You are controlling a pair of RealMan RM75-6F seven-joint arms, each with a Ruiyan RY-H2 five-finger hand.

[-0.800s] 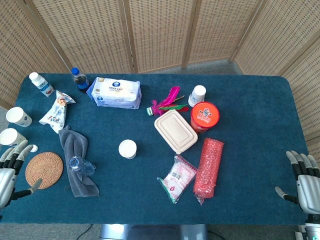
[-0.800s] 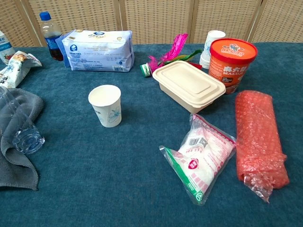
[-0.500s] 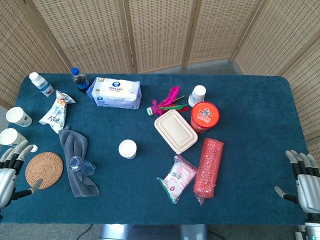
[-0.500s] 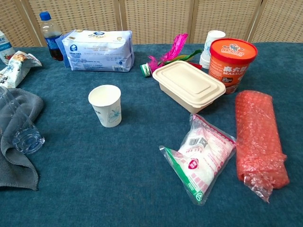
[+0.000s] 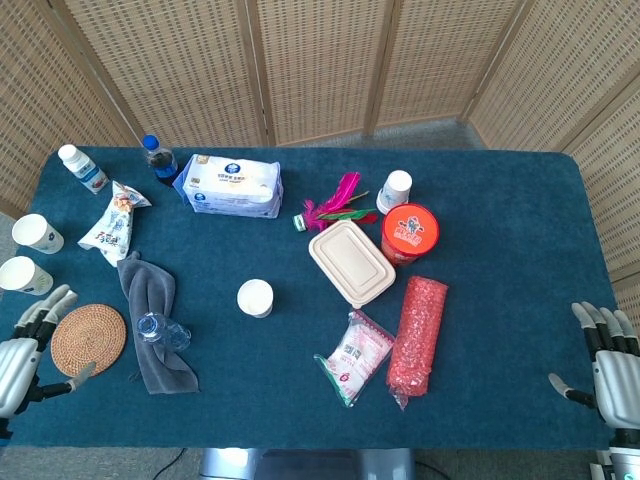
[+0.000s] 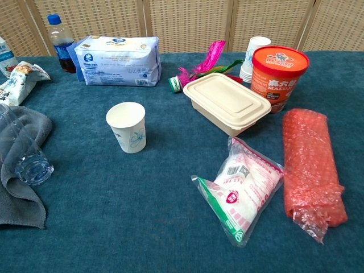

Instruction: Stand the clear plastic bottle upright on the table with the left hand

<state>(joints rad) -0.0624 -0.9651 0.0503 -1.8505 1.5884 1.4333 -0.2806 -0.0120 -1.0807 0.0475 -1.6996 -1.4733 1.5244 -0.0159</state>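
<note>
Standing on the gray towel [image 5: 150, 318] at the near left of the table [image 5: 500, 200], the clear bottle [image 5: 162, 331] is hard to make out in the head view, its see-through body blending into the cloth. In the chest view its base is in sight and the upper part runs off the left edge, but its long axis runs straight up from the table. The left hand [image 5: 25, 345] sits at the near left corner beside the woven coaster [image 5: 88, 339], partly cut off, fingers spread and holding nothing, well apart from the bottle. The right hand [image 5: 603, 362] at the near right edge is likewise spread and empty. "MALU" can be read on the orange tub [image 6: 279, 69]; print on the tissue pack [image 6: 118, 60] is too small.
</note>
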